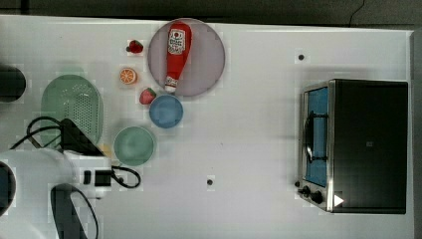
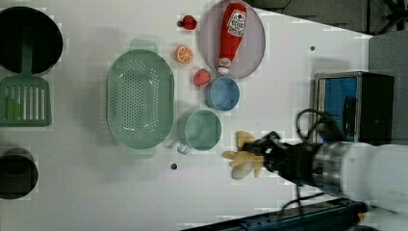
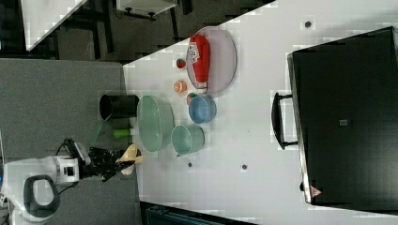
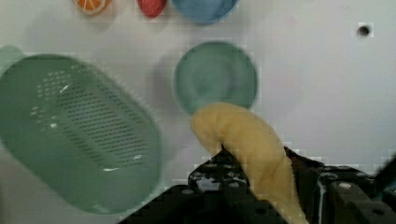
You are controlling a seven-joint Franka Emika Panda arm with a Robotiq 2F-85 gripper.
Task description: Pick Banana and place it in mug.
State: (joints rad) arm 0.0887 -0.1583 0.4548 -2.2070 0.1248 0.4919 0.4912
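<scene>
Green basket (image 2: pixel 139 94) then mug (image 2: pixel 203 130) then, at the left view's right, the banana (image 2: pixel 243 155) pinched in the part-closed gripper (image 2: pixel 257 155) above the table: released early or off-centre, it could catch the rim and fall outside.

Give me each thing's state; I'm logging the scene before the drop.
banana: held in the gripper, above the table
mug: upright, empty
blue cup: upright, empty
basket: empty
ketchup bottle: lying on the plate
toaster oven: door closed
</scene>
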